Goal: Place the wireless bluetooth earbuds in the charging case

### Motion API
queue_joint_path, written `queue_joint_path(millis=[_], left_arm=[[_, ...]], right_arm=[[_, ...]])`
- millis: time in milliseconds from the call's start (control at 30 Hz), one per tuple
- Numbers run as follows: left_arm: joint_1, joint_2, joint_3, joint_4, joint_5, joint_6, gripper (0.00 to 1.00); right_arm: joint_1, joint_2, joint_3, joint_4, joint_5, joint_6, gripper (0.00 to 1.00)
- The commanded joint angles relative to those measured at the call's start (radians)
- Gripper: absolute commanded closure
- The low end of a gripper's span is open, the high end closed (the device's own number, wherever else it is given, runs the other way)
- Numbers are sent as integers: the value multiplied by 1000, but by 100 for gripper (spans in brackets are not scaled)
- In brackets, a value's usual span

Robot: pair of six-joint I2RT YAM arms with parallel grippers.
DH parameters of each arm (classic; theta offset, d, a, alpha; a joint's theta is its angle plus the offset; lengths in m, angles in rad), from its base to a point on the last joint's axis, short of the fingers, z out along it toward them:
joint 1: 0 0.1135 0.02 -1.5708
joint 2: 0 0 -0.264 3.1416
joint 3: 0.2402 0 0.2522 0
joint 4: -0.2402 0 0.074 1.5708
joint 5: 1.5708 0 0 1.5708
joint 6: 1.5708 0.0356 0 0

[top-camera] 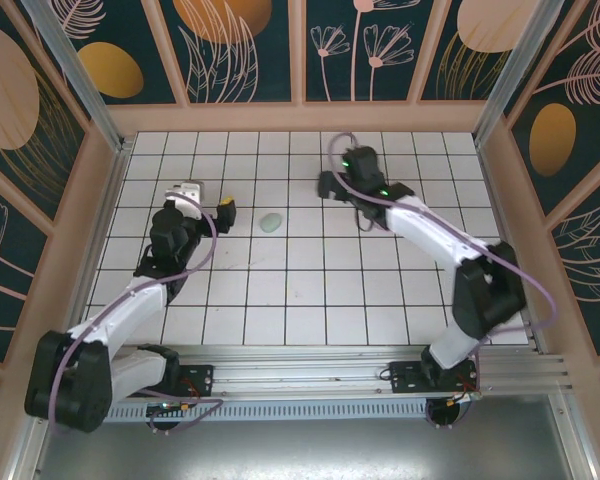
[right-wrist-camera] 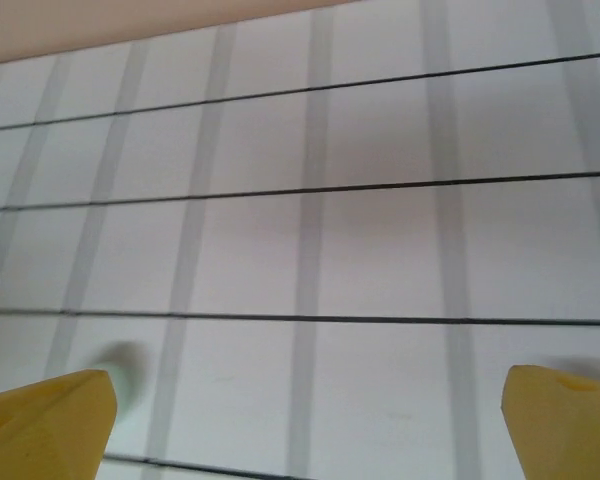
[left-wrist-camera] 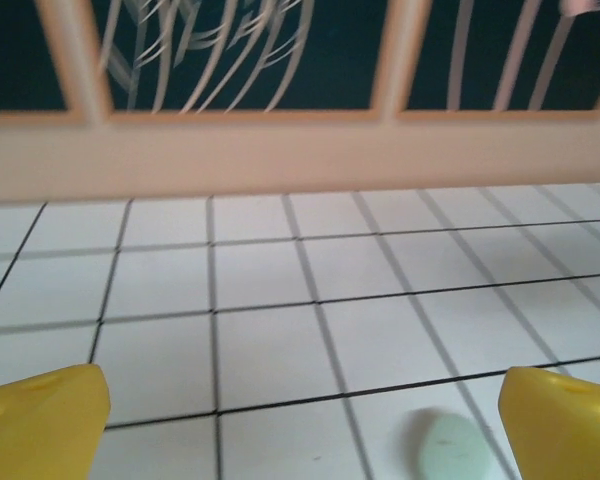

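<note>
Left claw [left-wrist-camera: 305, 400] gapes released; mint case [left-wrist-camera: 450, 447] lies on tiles [left-wrist-camera: 260, 350] near one yellow finger [left-wrist-camera: 565, 420].

On table [top-camera: 380, 300]: case [top-camera: 271, 222] btwn L gripper [top-camera: 206, 200] & R gripper [top-camera: 327, 186] (slightly nearer bases).

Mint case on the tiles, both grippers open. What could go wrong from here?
1. In the left wrist view the mint case lies off-centre, close to one finger of the open left gripper. Closing here would close on air instead of gripping the rounded case.
2. The open right gripper is on the case's other side in the top view. Both arms reaching in might collide.
</note>
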Motion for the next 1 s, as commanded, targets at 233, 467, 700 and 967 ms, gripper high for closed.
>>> queue_joint_path(millis=[233, 467, 700, 967], left_arm=[[91, 40, -117, 194, -389, 38, 1], [150, 34, -319, 498, -397, 27, 1], [165, 180, -406, 846, -375, 45, 1], [166, 368, -390, 993, -290, 82, 1]], right_arm=[[-319, -397, -732, 754, 118, -366, 1], [-506, -378, -908, 1008, -21, -308, 1], [-554, -295, -973, 1273, -158, -253, 1], [-555, -45, -980, 1515, -208, -257, 1]])
